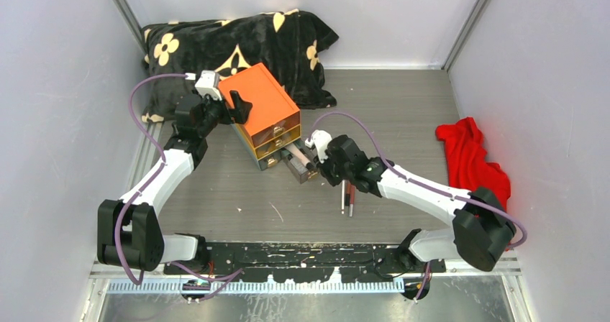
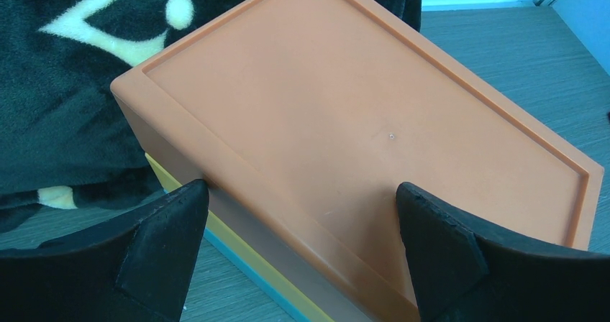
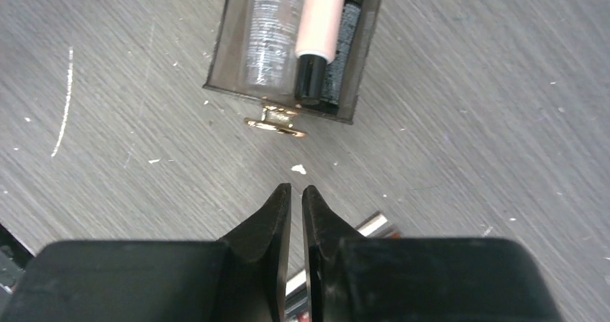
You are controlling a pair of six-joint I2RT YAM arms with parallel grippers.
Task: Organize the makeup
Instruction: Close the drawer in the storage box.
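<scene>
Pinkish plastic with a black cap — the slim cosmetic tube (image 3: 320,16) lies lengthwise in the smoky clear drawer (image 3: 219,49). That drawer is drawn out from the foot of the orange box with stacked drawers (image 2: 345,106), near the middle of the grey wood-grain table (image 3: 467,121). A clear shiny tube-like piece (image 3: 270,27) lies beside the tube in the same drawer; what it is I cannot tell.

Three thin white, dark and red pencils (image 1: 350,200) lie loose on the table just to the near side of the drawer, close behind the fingertips of the right gripper (image 3: 296,191). Its fingers are almost together, with nothing between them. The left gripper (image 2: 302,191) is spread wide at one corner of the box, one finger by the side wall and the other over the lid. Whether it touches the box I cannot tell.

The pencils are probably light, stiff, round and smooth — apt to roll or skate away from a pinch. They are best taken across the middle of the shaft, jaws square to its length, and one at a time, since they lie close together. The tube is likely light and slick too, so the grip belongs on its body, not the cap.
</scene>
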